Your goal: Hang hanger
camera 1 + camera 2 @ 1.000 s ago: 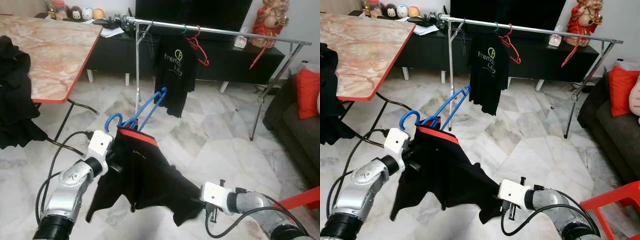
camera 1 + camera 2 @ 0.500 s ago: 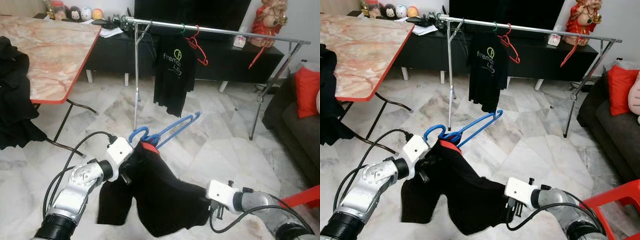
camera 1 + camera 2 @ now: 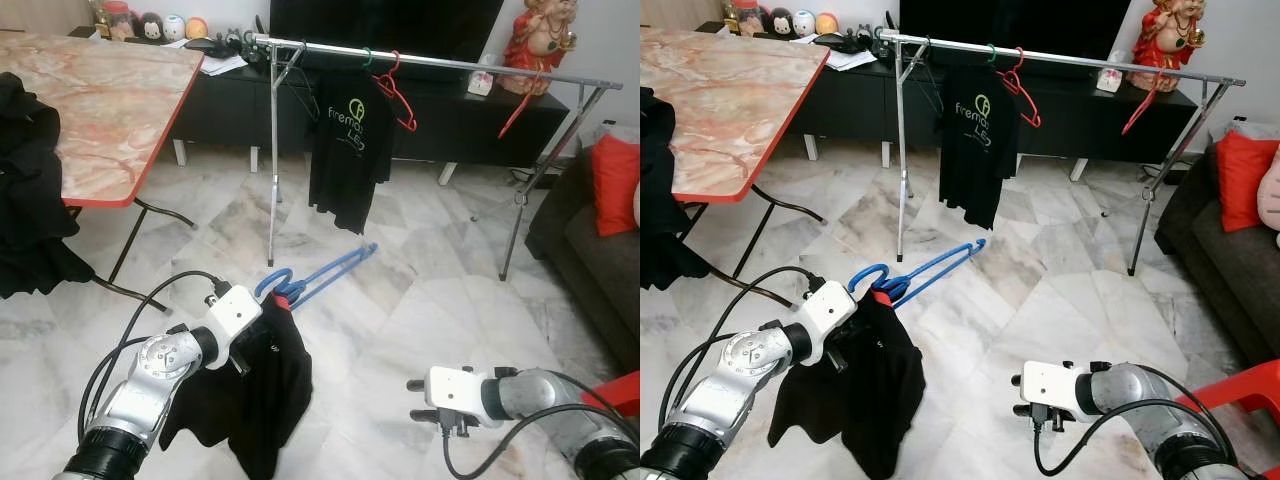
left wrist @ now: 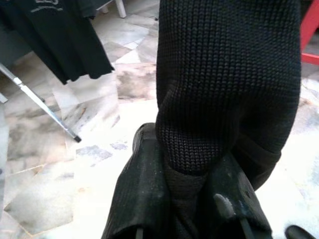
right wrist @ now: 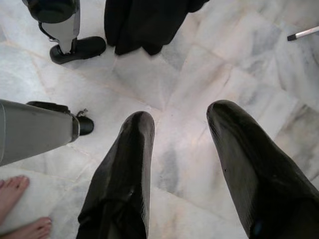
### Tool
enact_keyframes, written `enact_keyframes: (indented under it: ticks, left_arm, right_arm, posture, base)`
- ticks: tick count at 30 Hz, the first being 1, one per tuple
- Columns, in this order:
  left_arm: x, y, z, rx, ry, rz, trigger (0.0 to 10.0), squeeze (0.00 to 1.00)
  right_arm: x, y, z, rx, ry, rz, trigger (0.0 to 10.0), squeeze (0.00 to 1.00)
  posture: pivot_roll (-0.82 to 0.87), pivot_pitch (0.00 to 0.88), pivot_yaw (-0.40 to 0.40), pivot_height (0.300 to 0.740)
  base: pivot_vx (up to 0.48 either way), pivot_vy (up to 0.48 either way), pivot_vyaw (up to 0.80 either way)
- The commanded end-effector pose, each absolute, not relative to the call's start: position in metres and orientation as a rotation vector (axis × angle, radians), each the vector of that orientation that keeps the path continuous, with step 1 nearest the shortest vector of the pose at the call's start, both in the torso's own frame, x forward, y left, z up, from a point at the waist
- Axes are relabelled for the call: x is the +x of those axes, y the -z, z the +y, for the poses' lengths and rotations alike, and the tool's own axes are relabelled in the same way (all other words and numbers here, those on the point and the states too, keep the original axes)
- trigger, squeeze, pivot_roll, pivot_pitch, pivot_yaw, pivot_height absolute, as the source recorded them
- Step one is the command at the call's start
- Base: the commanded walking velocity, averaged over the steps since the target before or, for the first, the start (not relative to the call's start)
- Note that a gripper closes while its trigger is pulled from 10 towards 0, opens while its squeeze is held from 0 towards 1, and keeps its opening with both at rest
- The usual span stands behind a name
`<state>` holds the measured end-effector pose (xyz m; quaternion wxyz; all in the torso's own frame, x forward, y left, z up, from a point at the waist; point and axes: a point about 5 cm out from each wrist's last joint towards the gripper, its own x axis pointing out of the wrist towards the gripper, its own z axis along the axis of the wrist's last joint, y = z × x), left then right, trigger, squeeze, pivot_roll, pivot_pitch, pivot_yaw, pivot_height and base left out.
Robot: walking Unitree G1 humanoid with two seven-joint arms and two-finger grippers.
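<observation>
Left tool (image 4: 192, 199) pinching black garment (image 3: 262, 385), blue hanger (image 3: 320, 276), rack (image 3: 420, 62) beyond

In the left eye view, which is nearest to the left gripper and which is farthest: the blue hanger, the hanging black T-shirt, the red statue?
1. Blue hanger: right beside the left gripper.
2. Black T-shirt: on the rail ahead.
3. Red statue: far right, behind the rail.

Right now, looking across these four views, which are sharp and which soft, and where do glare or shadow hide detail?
Left eye view: evenly lit and sharp; the marble floor shows pale sheen, and the black garment loses its folds in darkness. Left wrist view: the garment's knit is crisp up close, while the left gripper fingers below are dim and soft. Right wrist view: bright floor, and the open right gripper fingers look glossy, slightly blurred.
</observation>
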<state>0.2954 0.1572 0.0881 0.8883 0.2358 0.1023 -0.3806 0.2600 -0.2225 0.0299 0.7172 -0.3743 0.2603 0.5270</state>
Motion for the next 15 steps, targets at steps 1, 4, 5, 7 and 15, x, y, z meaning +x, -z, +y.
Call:
enact_keyframes:
  ticks: [1, 4, 5, 7, 15]
  left_arm:
    - [0.295, -0.092, 0.151, 0.571, 0.869, 0.192, 10.0, 0.0]
    - [0.288, -0.082, 0.152, 0.645, 0.968, 0.269, 10.0, 0.0]
    - [0.286, -0.08, 0.151, 0.64, 0.995, 0.286, 10.0, 0.0]
    - [0.285, -0.079, 0.149, 0.638, 1.023, 0.3, 10.0, 0.0]
    - [0.279, -0.078, 0.139, 0.636, 1.102, 0.324, 10.0, 0.0]
  right_arm:
    - [0.265, -0.043, -0.229, -0.851, -1.146, 0.529, 10.0, 1.0]
    - [0.278, -0.071, -0.22, -0.836, -1.15, 0.388, 10.0, 1.0]
    - [0.281, -0.079, -0.216, -0.848, -1.157, 0.353, 10.0, 1.0]
    - [0.282, -0.086, -0.212, -0.873, -1.179, 0.32, 10.0, 1.0]
    - [0.284, -0.106, -0.193, -0.866, -1.243, 0.193, 10.0, 1.0]
  posture:
    - [-0.03, 0.0, -0.128, 0.74]
    - [-0.04, 0.0, -0.125, 0.74]
    - [-0.04, 0.0, -0.125, 0.74]
    - [-0.04, 0.0, -0.127, 0.74]
    - [-0.04, 0.0, -0.13, 0.74]
  base:
    - [0.0, 0.0, 0.0]
    - [0.0, 0.0, 0.0]
    - [0.0, 0.0, 0.0]
    - [0.0, 0.0, 0.0]
    - [0.0, 0.0, 0.0]
